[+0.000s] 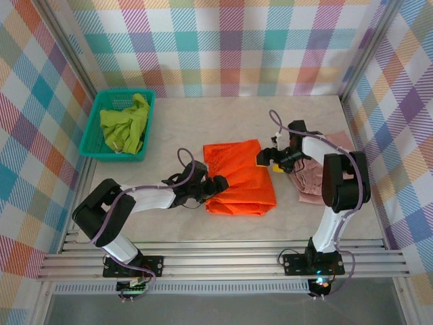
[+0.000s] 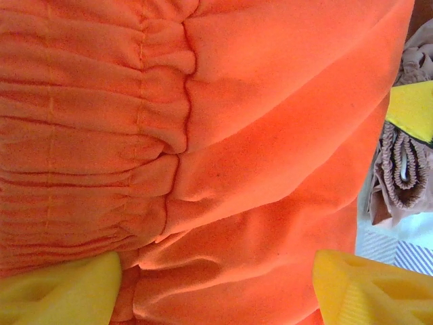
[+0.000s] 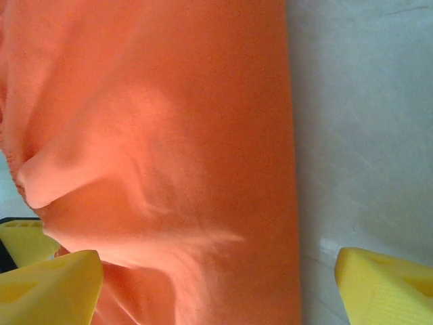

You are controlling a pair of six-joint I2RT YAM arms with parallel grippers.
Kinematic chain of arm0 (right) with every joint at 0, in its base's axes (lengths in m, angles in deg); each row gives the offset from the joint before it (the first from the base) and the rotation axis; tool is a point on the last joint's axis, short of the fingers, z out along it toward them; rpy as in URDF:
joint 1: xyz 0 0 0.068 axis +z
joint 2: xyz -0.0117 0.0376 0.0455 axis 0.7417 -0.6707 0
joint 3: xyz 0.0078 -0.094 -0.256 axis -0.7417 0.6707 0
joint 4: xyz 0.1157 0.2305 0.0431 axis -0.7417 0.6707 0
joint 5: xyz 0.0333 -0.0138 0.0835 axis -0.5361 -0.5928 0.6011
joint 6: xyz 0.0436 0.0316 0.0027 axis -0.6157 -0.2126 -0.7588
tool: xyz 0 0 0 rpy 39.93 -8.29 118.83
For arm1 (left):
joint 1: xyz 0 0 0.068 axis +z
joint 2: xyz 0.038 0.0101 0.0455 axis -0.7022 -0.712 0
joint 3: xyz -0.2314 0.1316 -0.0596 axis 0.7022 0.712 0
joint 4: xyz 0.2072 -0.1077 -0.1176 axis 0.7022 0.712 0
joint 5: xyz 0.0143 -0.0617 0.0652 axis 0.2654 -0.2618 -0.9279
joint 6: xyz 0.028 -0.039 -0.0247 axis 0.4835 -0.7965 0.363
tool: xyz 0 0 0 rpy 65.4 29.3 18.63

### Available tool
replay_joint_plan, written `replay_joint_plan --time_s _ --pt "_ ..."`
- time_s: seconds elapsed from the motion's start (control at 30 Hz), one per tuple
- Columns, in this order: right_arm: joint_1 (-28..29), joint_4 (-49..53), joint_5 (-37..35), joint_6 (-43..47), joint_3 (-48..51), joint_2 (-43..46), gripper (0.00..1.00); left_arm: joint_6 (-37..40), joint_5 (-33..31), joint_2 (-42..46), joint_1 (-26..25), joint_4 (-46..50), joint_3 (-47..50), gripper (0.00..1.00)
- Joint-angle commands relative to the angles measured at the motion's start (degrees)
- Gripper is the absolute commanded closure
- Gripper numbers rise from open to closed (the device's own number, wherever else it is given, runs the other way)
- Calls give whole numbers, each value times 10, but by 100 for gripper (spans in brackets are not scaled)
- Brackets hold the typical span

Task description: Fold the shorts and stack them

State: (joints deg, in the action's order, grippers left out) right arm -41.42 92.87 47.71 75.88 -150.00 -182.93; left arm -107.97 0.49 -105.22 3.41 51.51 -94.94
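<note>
While both arms reach inward | jaws spread over orange shorts

Bright, even light — crisp from above, soft up close.
The pale surface is lit evenly from overhead, the left arm casting only a faint shadow toward its near edge. The orange shorts read sharp and saturated there. In the left wrist view their gathers hold shallow fold shadows, and in the right wrist view the cloth blurs — the yellow fingertips of the right end effector out of focus.
</note>
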Motion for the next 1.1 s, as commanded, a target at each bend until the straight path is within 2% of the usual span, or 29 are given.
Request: replay_joint_plan --time_s 0.0,0.27,0.43,0.77,0.9,0.97,1.07 --pt "9 8 14 14 -18 -13 13 -4 -17 -31 -5 69 30 24" --pt "17 -6 1 14 -17 -43 21 -2 -14 -36 -4 67 23 24" --pt "37 -16 26 11 -12 -51 26 -2 -14 -38 -4 63 24 23" --pt "66 -54 83 -13 -2 -53 42 -3 -12 -40 -4 58 23 23" --pt "69 -54 72 -16 0 -56 58 -5 -12 -37 -4 52 25 23" --pt "69 -48 58 -14 -2 -55 69 -8 -16 -25 -4 46 30 23" --pt "69 -33 30 -9 -9 -41 86 -4 -29 12 -4 48 29 17"
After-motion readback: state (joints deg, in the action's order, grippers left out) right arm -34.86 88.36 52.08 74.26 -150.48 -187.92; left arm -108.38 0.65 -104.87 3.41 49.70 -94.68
